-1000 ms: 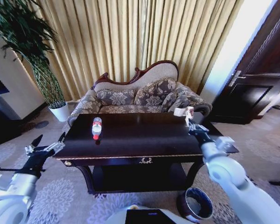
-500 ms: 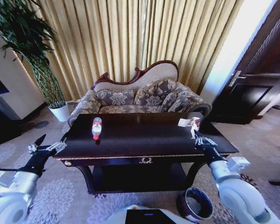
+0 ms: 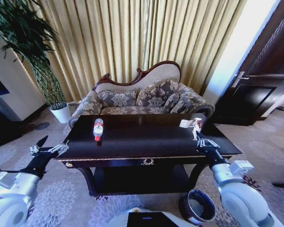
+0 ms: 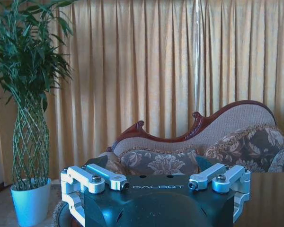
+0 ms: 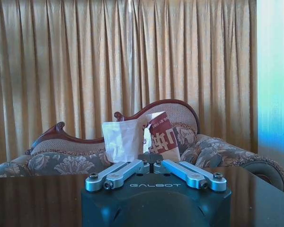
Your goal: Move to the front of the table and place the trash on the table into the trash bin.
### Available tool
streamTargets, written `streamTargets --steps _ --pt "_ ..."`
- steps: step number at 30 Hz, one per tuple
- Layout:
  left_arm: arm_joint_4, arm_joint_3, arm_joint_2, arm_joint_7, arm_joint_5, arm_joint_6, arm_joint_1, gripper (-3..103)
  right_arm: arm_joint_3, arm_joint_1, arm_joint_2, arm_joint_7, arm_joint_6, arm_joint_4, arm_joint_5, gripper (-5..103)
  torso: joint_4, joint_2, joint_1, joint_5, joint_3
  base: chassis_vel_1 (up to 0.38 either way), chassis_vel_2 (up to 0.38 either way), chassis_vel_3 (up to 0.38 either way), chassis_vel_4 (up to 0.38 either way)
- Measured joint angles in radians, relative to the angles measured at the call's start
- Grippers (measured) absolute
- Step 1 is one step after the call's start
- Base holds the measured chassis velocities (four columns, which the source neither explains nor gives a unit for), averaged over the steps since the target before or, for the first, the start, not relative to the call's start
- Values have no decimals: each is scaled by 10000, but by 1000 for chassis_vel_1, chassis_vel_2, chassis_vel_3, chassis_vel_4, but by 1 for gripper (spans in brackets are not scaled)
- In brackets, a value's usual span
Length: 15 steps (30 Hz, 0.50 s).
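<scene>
While clamped on a small packet (image 3: 192,123) with a white and a dark red printed side, right gripper (image 3: 197,135) up over the right end of the table (image 3: 146,142), right of centre in the head frame; fingers (image 5: 125,171) folded almost together under the packet in the right wrist view, pinching its lower edge. Left gripper (image 3: 49,148) low at the left edge of the frame, just off the table's left corner, fingers (image 4: 106,178) spread wide apart, touching nothing. Bottle (image 3: 98,129) with red label lying on the tabletop left of centre, well apart from both grippers. Trash bin (image 3: 198,207) on the carpet at lower right, beside the table's right front leg. Against half a second ago: hardly any change, packet and right gripper at almost the same spot, left gripper much the same
</scene>
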Motion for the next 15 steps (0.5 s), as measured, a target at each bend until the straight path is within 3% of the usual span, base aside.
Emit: streamTargets --steps 15 --pt "311 49 119 125 -4 -186 -124 100 -407 97 324 -29 -34 -137 -514 0 -1 0 0 0 0 58 -64 -57 71"
